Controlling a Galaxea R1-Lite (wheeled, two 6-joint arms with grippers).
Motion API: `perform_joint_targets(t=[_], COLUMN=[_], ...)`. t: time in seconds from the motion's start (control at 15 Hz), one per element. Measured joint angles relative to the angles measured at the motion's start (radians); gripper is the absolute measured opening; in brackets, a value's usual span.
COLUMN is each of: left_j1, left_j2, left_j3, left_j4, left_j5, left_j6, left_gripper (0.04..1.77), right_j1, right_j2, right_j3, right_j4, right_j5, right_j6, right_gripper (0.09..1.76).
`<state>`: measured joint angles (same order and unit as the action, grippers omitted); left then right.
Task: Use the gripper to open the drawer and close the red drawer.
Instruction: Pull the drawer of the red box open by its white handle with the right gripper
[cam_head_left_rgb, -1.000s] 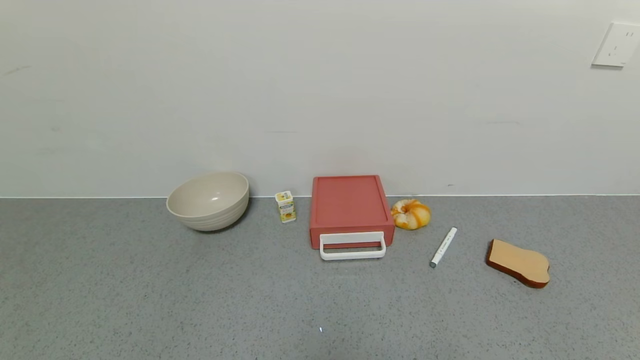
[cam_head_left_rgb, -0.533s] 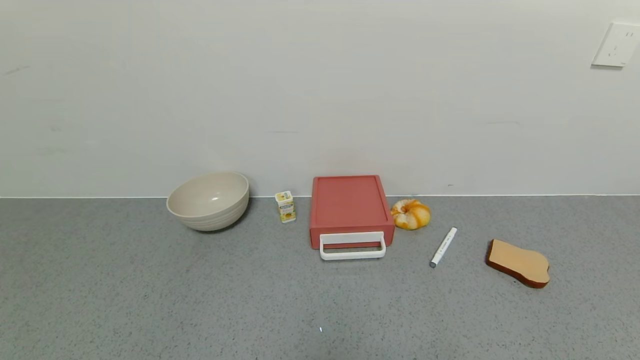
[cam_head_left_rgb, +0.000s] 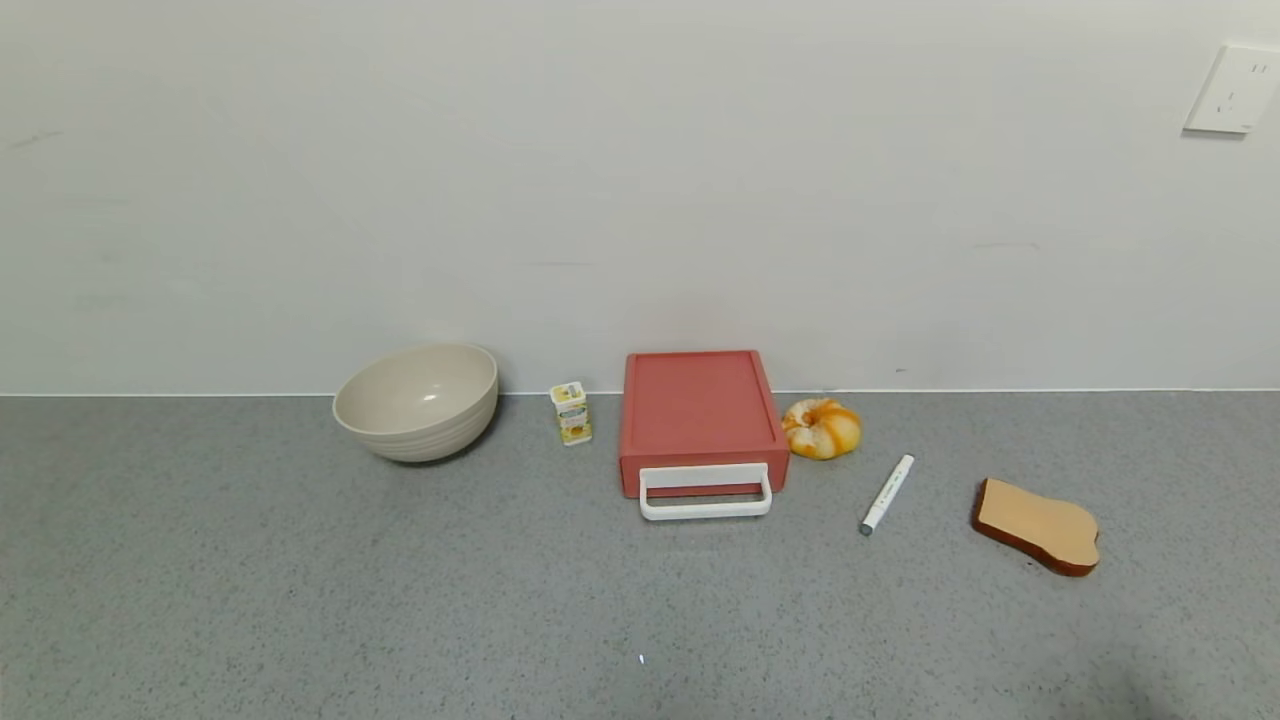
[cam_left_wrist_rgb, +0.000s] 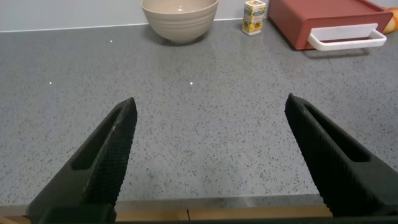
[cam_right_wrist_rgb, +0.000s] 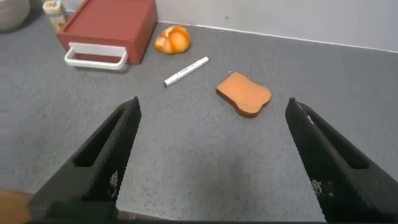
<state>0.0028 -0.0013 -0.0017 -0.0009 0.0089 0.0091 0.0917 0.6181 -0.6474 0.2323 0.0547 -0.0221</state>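
A: Drawer (cam_head_left_rgb: 703, 420) sits shut at centre frame against the wall, its white handle (cam_head_left_rgb: 705, 492) facing the robot, long axis running front to back.

B: Neither arm shows in the head view. The wrist views do: left gripper (cam_left_wrist_rgb: 211, 162) has its fingers spread apart, drawer upper right; right gripper (cam_right_wrist_rgb: 214, 158) likewise spread, drawer upper left.

A: Right one looks slightly nearer, by my judgement. Toast (cam_right_wrist_rgb: 244, 94) and pen (cam_right_wrist_rgb: 186, 71) lie near its path.
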Motion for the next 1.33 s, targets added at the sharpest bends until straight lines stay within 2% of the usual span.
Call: perform_joint_targets(t=[0.47,0.8,1.33], left_j1=[0.000,0.000,0.000], left_j2=[0.000,0.000,0.000], left_j3=[0.000,0.000,-0.002], left_j4=[0.000,0.000,0.006], left_j5=[0.000,0.000,-0.002], left_j6=[-0.001,0.000,0.002], left_gripper=[1.72,1.72,1.72], right_j1=[0.024,0.132,0.234], right_j2=[0.323,0.530,0.836], right_j3=[-0.280,-0.441,-0.578], right_j4=[0.143,0.237,0.231], right_j5=[0.148,0.155,0.152], right_j6=[-0.002,0.001,0.051], right_gripper=[1.71,1.71,1.71])
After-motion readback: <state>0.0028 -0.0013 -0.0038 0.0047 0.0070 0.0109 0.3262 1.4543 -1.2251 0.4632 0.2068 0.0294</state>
